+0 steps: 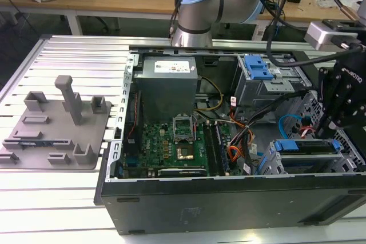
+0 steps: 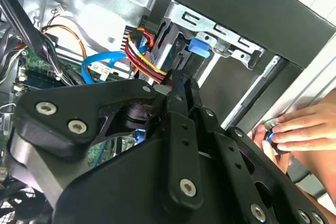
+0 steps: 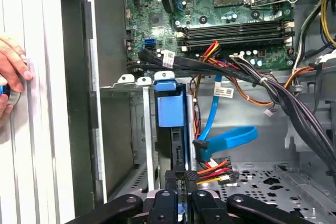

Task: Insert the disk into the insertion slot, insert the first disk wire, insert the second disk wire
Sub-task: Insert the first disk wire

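The disk sits inside the insertion slot (image 3: 123, 129), a grey metal cage, with its blue carrier (image 3: 169, 106) at the slot's mouth. In the exterior view the carrier (image 1: 303, 145) lies in the cage (image 1: 273, 161) at the case's near right corner. My gripper (image 3: 179, 184) is at the disk's back edge, fingers shut on the black plug of a wire bundle with red, yellow and orange strands (image 3: 215, 167). A flat blue disk wire (image 3: 231, 137) ends in a black plug beside the disk; I cannot tell whether it is seated. In the second wrist view the fingers (image 2: 181, 95) point at the coloured wires (image 2: 140, 51).
A person's hand (image 2: 296, 129) rests on the ribbed table just outside the case wall, holding something small and blue. Thick black cable bundles (image 3: 252, 77) cross above the cage. A blue-latched grey box (image 1: 260, 78) stands behind. A grey fixture plate (image 1: 54, 124) lies at the exterior view's left.
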### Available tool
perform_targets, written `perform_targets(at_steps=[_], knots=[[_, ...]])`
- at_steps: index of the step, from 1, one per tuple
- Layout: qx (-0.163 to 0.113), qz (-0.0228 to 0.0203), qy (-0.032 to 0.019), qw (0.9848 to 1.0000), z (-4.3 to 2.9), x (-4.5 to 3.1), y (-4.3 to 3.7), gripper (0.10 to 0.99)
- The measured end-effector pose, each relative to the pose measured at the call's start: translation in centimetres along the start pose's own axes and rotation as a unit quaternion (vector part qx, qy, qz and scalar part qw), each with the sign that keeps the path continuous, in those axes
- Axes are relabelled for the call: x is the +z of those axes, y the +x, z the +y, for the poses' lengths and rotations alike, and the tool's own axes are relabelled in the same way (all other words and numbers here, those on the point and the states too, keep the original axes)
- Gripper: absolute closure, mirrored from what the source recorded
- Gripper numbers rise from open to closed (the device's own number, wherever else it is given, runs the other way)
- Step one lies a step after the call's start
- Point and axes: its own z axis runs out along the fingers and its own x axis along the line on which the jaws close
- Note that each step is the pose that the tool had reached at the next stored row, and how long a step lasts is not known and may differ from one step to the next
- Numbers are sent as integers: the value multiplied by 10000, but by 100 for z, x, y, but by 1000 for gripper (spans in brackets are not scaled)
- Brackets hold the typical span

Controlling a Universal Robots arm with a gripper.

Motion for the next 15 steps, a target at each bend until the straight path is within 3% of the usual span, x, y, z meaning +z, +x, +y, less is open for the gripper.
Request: perform_targets(at_steps=[4, 8, 9, 10, 11, 12, 15], knots=[[-1, -3, 0, 10000, 0, 0, 1, 918], [-72, -7, 11, 10000, 3, -7, -51, 918], [-78, -30, 11, 10000, 3, -6, -51, 918], [-82, -100, 9, 9999, 2, -7, -52, 918], [-82, -251, 2, 9997, 3, -6, -51, 918], [-82, -300, 0, 9995, 3, -6, -50, 918], [-83, -300, 0, 9995, 3, -6, -50, 918]])
